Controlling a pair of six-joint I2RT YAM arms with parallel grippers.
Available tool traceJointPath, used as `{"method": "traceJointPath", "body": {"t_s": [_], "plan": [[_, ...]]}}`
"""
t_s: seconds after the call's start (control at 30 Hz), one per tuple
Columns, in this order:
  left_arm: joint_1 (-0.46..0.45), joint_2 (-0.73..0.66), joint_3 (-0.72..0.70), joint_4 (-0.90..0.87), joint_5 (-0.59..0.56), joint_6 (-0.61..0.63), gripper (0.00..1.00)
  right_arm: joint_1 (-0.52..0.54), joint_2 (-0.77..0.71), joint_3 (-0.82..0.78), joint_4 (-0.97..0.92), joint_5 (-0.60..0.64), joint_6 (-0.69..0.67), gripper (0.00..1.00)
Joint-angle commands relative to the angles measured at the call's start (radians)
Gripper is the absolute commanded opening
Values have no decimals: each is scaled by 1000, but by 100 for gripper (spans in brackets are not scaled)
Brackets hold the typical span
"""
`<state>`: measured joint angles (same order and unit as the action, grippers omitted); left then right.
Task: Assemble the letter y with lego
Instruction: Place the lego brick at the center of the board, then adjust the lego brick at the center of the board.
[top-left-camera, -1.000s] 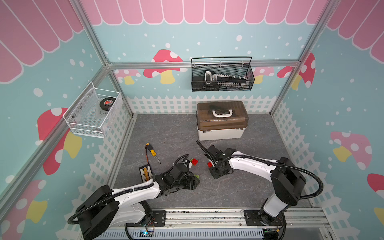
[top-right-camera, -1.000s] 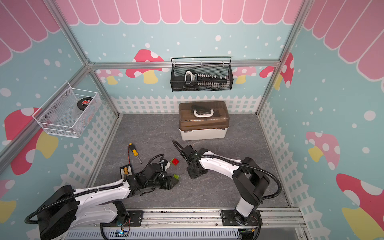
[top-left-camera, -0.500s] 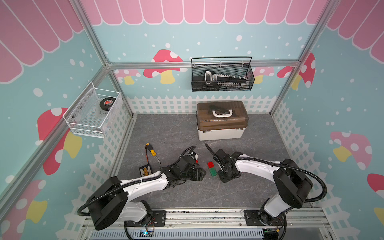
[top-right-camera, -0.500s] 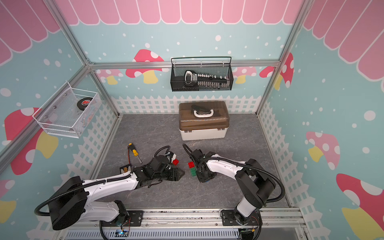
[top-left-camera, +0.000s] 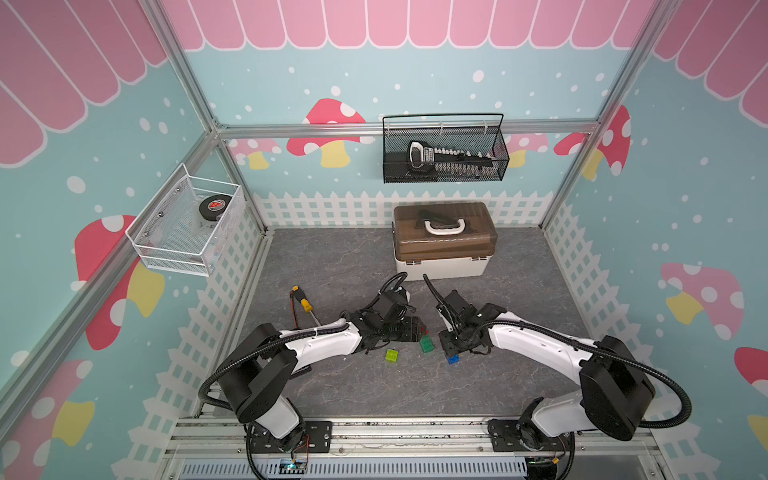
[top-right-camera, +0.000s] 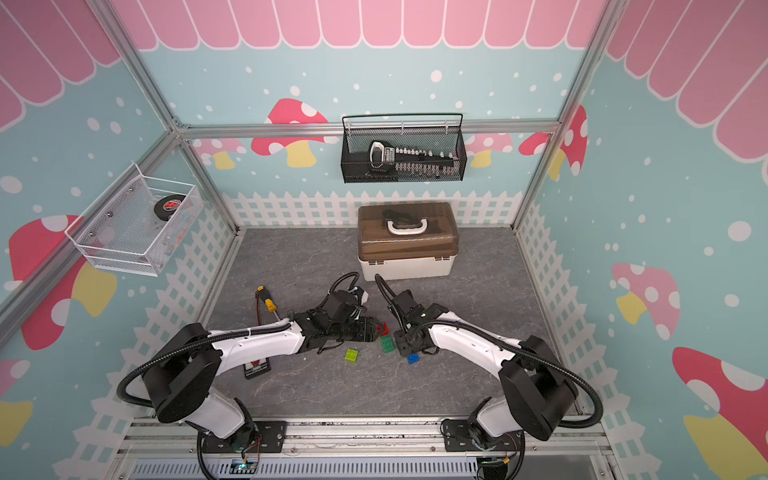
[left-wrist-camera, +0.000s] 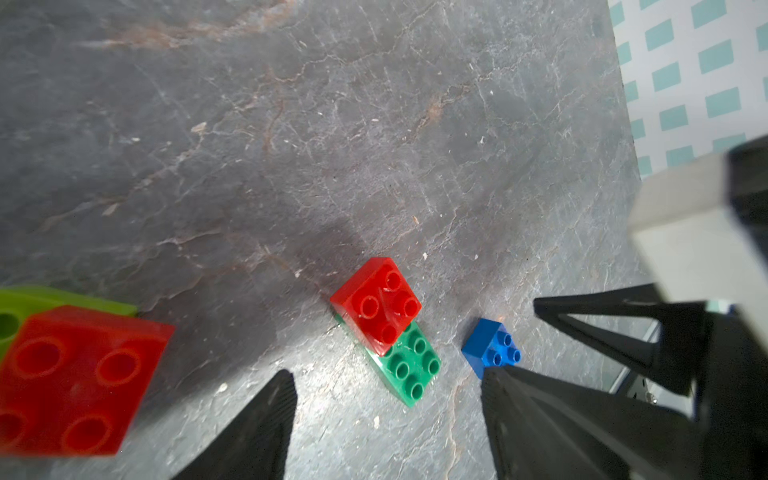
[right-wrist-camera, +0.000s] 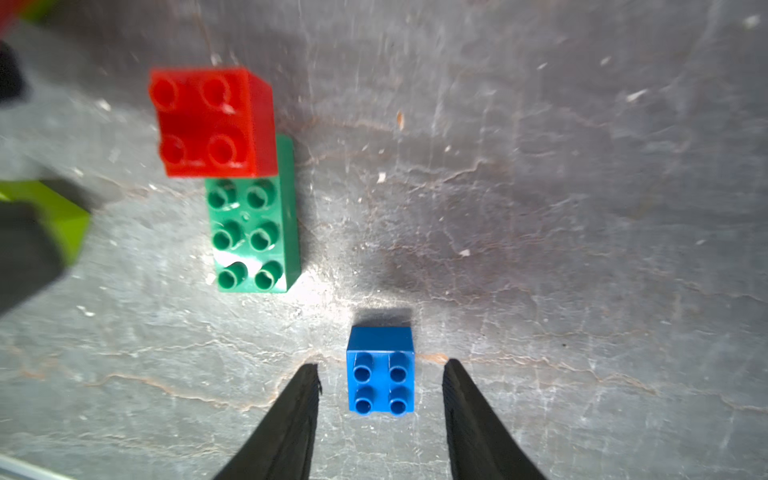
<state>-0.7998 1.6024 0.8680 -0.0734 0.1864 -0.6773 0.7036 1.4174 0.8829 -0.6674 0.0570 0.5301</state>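
Right jaws now apart, astride untouched blue brick (right-wrist-camera: 380, 370)

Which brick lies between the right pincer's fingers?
The blue brick, alone inside the open right pincer; the red brick sits on the dark green brick.

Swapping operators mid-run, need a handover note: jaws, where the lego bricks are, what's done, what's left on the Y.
Left gripper: jaws open, holding nothing.
Right gripper: jaws open, straddling the blue brick on the table, gaps both sides.
Done: red brick sits on one end of the dark green bar; second red brick sits on a lime brick beside the left jaws. Seating unclear.
Spare lime brick lies alone, seen in both top views.
Left, probably: blue onto the bar's free end, finish the stem, join it to the bar.
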Motion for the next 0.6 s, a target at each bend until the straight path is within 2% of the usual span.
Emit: {"method": "traceJointPath", "body": {"t_s": [0.0,0.17,0.23,0.33,0.57], "plan": [[-20,-1,-9,28,57,-18,68,-44,-46,-36,19,2,33,50],[-81,0,-54,35,90,-31,53,-110,-102,-77,37,-14,34,49],[-93,8,-69,27,97,-38,43,-122,-109,-90,35,-19,34,49],[-111,21,-76,32,103,-39,34,-128,-117,-110,39,-29,33,49],[-140,96,-14,21,109,-16,25,-129,-129,-154,44,-57,34,47]]}}
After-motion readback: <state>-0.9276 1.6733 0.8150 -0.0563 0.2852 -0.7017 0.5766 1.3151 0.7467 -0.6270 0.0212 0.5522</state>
